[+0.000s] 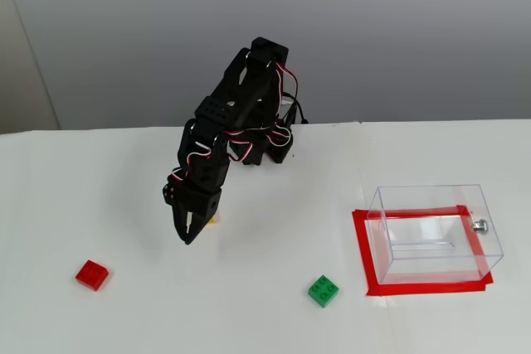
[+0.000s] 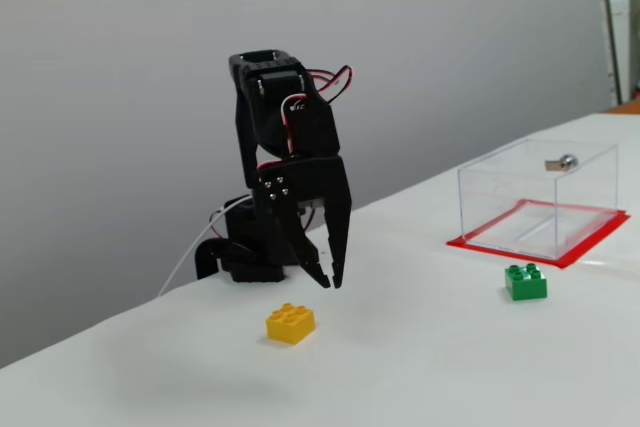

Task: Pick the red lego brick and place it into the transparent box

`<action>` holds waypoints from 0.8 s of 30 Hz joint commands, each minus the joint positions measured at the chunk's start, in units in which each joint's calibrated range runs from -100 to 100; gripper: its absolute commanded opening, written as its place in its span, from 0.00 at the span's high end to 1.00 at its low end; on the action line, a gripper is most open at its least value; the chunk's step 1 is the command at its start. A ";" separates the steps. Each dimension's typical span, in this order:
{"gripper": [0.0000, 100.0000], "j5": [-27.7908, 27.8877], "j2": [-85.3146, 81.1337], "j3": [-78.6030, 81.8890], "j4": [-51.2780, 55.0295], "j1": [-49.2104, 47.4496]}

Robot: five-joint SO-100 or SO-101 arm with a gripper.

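Observation:
The red lego brick (image 1: 91, 274) lies flat on the white table at the lower left of a fixed view; the side view does not take it in. My black gripper (image 1: 187, 238) (image 2: 331, 283) hangs tips-down above the table, to the right of and behind the red brick and well apart from it. Its fingertips are together with nothing between them. The transparent box (image 1: 382, 246) (image 2: 500, 192) stands far to the right, with a small silver knob (image 1: 479, 225) on its right wall.
A yellow brick (image 2: 291, 323) sits just by the fingertips, mostly hidden behind the gripper in the other fixed view. A green brick (image 1: 323, 290) (image 2: 525, 282) lies left of the box. A red tape outline (image 1: 362, 254) frames the box. The arm's base (image 2: 245, 252) stands at the table's back.

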 commanded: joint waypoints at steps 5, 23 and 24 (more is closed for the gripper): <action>0.98 0.38 5.21 -2.58 -12.19 5.32; 0.98 5.13 16.83 -8.72 -24.38 13.53; 0.98 5.86 17.43 -9.81 -24.38 13.82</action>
